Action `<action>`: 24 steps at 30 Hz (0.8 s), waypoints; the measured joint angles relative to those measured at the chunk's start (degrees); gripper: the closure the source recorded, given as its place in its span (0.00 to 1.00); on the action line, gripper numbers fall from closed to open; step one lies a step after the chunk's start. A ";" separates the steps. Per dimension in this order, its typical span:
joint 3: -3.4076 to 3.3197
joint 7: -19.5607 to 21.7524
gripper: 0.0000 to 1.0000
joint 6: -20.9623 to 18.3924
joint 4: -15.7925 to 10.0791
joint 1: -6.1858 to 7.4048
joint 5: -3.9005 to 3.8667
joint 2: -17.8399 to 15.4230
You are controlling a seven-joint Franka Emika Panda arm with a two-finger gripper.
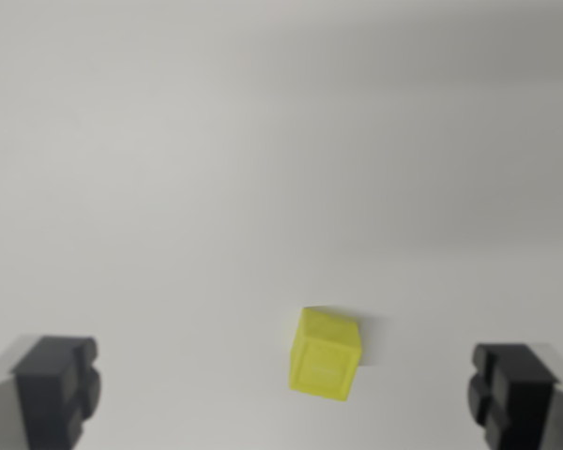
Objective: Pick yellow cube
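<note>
Fingers spread wide, yellow cube [326, 354] waiting between them

We see the gripper [286, 394] released; the cube sits skewed and off-centre, so closing could twist it loose.

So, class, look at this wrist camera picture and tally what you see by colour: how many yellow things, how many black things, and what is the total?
Yellow: 1, the yellow cube on the white surface.
Black: 2, the fingertips of the open gripper, one at each lower corner.
Total: 3
</note>
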 joint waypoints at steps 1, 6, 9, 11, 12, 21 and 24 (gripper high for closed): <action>0.00 0.00 0.00 0.00 0.00 0.00 0.00 0.00; 0.00 0.13 0.00 0.10 -0.18 0.00 0.00 -0.07; 0.00 0.38 0.00 0.71 -1.09 0.00 0.00 -0.39; 0.00 0.53 0.00 1.28 -1.90 -0.01 0.00 -0.64; 0.00 0.61 0.00 1.57 -2.30 -0.02 0.00 -0.74; 0.00 1.32 0.00 4.24 -5.85 -0.07 -0.06 -1.69; 0.00 1.56 0.00 5.12 -7.00 -0.09 -0.07 -1.98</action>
